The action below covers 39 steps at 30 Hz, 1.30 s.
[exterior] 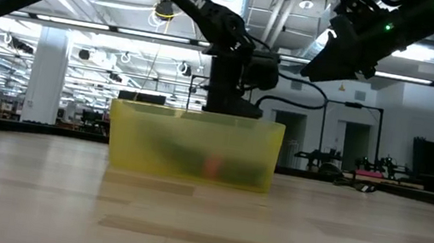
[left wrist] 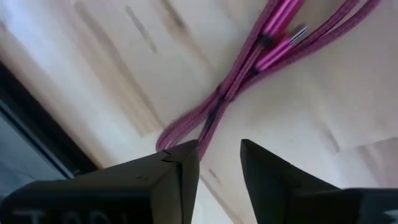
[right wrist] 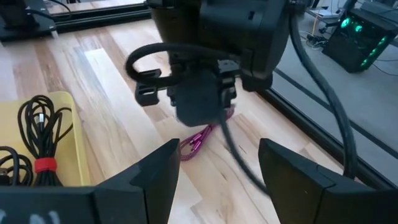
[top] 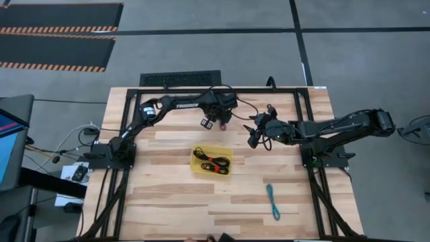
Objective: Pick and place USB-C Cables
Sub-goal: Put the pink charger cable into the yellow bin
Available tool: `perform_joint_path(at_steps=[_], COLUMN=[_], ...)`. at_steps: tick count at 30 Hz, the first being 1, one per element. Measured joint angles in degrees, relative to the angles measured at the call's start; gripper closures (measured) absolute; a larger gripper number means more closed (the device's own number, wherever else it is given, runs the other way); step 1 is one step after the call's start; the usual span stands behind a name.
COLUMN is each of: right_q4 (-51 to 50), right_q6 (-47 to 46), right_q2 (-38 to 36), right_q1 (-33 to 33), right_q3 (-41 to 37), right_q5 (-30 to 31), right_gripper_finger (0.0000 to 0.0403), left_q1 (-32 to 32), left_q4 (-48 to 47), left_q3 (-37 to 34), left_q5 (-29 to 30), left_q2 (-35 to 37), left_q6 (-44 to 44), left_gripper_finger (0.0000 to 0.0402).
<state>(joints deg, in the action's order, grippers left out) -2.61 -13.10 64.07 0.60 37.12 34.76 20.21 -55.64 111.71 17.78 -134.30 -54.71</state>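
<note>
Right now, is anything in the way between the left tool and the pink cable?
Nothing visible. The left tool hangs open just above the pink cable, with only bare table between them. The right tool waits off to the side.

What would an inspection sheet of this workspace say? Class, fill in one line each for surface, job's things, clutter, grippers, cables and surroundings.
Surface: pale wooden table.
Job's things: yellow tray mid-table holds black cable bundles with red ties; teal cable lies loose toward the right arm's side; maroon cable lies on the wood below the left gripper.
Clutter: nothing seen.
Grippers: left gripper above the maroon cable, jaws open; right gripper raised nearby, jaws open, empty.
Cables: thick black robot wiring on the arms.
Surroundings: grey floor, hazard-striped mats.
</note>
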Motion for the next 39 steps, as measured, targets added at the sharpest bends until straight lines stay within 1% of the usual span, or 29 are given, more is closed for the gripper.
perform_joint_path(at_steps=[4, 10, 14, 20, 24, 29, 34, 39], right_q4=[0.00, 0.02, 0.02, 0.04, 0.05, 0.00, 0.02, 0.09], right_q6=[0.00, -0.02, -0.04, -0.04, -0.07, -0.50, -0.57, -0.55], right_q2=[0.00, 0.00, 0.00, 0.00, 0.00, 0.00, 0.00, 0.00], right_q1=[0.00, 0.06, 0.13, 0.13, 0.13, 0.14, 0.57, 1.19], right_q3=[0.00, 0.00, 0.00, 0.04, 0.04, 0.04, 0.04, 0.07], right_q5=[0.00, -0.06, -0.13, -0.15, -0.15, -0.39, -0.44, -0.31], right_gripper_finger=[0.0159, 0.0159, 0.0159, 0.0159, 0.0159, 0.0159, 0.0159, 0.0159], left_q1=[-1.44, -2.32, -2.30, -2.71, -3.99, -6.51, -7.89, -8.15], left_q4=[0.09, 1.62, 1.38, -1.84, -5.16, -7.57, -8.78, -9.36], left_q3=[0.74, 1.39, 1.39, 1.39, 1.39, 1.39, 2.47, 6.12], left_q5=[-0.92, -7.30, -10.02, -10.11, -12.42, -11.91, -11.06, -11.02], left_q2=[0.00, 0.02, 0.02, 0.02, 0.02, 0.02, 0.04, 0.04], left_q6=[-1.85, -1.86, 0.00, 2.30, 4.73, 7.27, 8.03, 8.77], left_gripper_finger=[0.0318, 0.0341, 0.0354, 0.0379, 0.0399, 0.0400, 0.0401, 0.0401])
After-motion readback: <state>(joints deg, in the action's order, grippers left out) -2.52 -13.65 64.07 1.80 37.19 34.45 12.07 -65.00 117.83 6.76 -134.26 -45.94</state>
